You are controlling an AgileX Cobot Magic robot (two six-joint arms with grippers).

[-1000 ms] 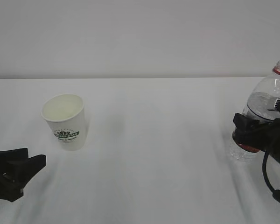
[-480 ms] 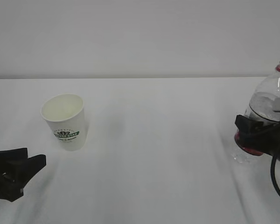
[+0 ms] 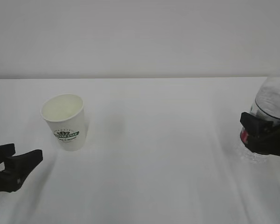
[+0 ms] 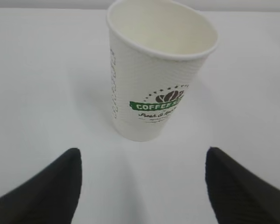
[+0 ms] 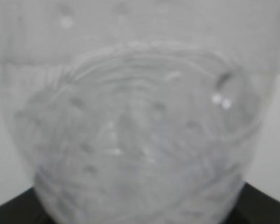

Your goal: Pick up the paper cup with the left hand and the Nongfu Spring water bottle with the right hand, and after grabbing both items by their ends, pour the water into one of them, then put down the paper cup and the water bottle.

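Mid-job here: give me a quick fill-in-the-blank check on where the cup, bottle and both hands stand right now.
1. The paper cup stands ____ on the table, mouth up.
2. The left hand is open and has not yet ____ the cup.
3. The right hand is closed around the ____.
4. The logo band on the cup is ____ in colour.

Missing words: upright; touched; water bottle; green

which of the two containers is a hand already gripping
The bottle at the right edge, clamped by the right hand. The cup stands free, clear of the open left hand.
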